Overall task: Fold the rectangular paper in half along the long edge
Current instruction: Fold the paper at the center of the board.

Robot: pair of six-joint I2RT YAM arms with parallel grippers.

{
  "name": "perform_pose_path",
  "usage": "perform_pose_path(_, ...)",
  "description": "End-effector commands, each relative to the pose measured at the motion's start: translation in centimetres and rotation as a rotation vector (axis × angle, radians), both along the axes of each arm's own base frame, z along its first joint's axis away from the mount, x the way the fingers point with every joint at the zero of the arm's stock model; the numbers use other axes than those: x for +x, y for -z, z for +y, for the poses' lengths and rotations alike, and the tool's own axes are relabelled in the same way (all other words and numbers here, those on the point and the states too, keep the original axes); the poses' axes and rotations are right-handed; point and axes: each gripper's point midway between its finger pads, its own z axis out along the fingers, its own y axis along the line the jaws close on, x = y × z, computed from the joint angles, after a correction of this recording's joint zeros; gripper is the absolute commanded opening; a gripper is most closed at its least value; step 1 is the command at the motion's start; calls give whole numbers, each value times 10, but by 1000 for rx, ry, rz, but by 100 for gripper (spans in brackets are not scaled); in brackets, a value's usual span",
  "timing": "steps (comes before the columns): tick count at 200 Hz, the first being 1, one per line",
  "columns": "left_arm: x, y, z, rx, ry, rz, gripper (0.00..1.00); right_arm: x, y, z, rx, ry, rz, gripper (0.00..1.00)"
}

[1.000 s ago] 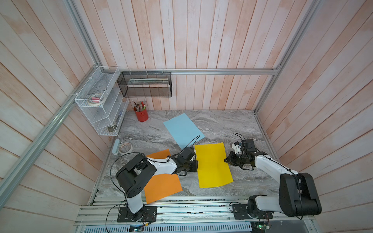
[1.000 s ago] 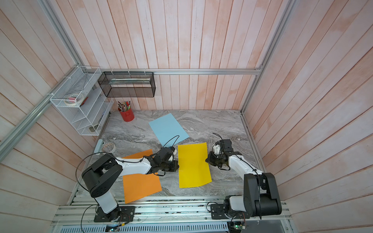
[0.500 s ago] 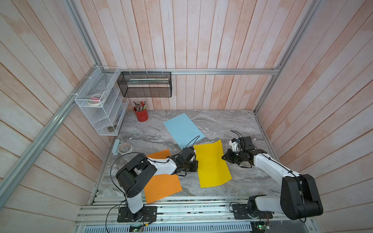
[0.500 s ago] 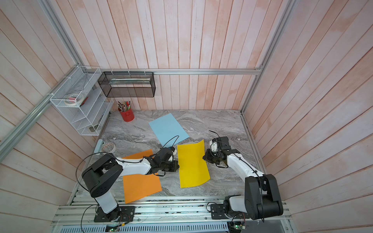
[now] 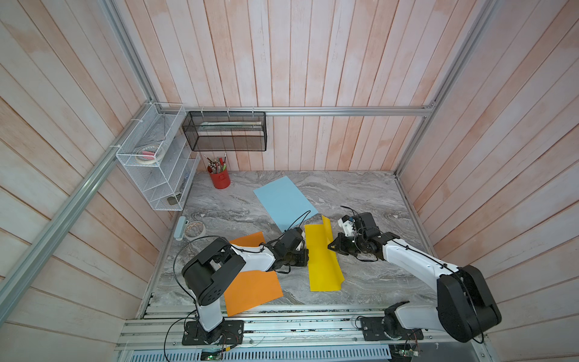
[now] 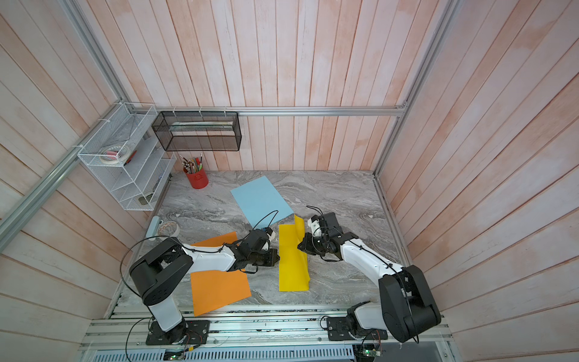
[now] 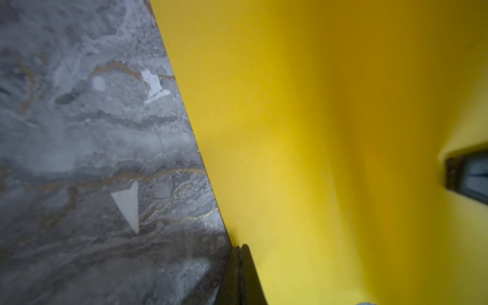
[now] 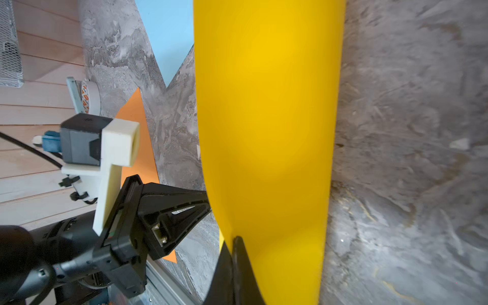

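The rectangular yellow paper (image 5: 321,263) (image 6: 293,269) lies mid-table with its long edges running front to back. My left gripper (image 5: 306,255) (image 6: 278,257) (image 7: 239,248) is shut on the paper's left long edge, low against the table. My right gripper (image 5: 329,247) (image 6: 299,246) (image 8: 235,239) is shut on the right long edge and holds it lifted. That half of the sheet (image 8: 266,105) curls up and over toward the left. In the left wrist view the raised paper (image 7: 317,132) fills most of the picture.
A light blue sheet (image 5: 282,203) lies behind the yellow one, and an orange sheet (image 5: 250,291) sits front left beneath the left arm. A red pen cup (image 5: 220,180), a tape roll (image 5: 194,230), a white wire shelf (image 5: 156,163) and a black mesh basket (image 5: 225,131) stand at the back left.
My right gripper has moved left and upward with the paper's right long edge, so the sheet went from flat to curled. The left arm has stayed put.
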Motion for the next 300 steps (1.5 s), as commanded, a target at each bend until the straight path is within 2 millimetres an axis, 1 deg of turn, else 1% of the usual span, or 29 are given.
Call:
perform_pose_path(1,-17,33,19,98,-7,85,0,7,-3,18,44,-5,-2,0)
perform_pose_path(43,-17,34,20,102,-11,86,0,8,10,38,54,-38,18,0)
perform_pose_path(87,-17,34,21,110,-15,87,0,5,25,51,57,-69,46,0)
perform_pose_path(118,-16,35,21,113,-17,89,0,1,41,50,37,-68,77,0)
perform_pose_path(195,-17,37,21,126,-11,100,0,1,64,49,8,-66,110,0)
perform_pose_path(255,-19,41,24,136,-13,110,0,-1,69,47,0,-67,120,0)
perform_pose_path(300,-19,44,24,146,-10,116,0,0,71,51,9,-71,125,0)
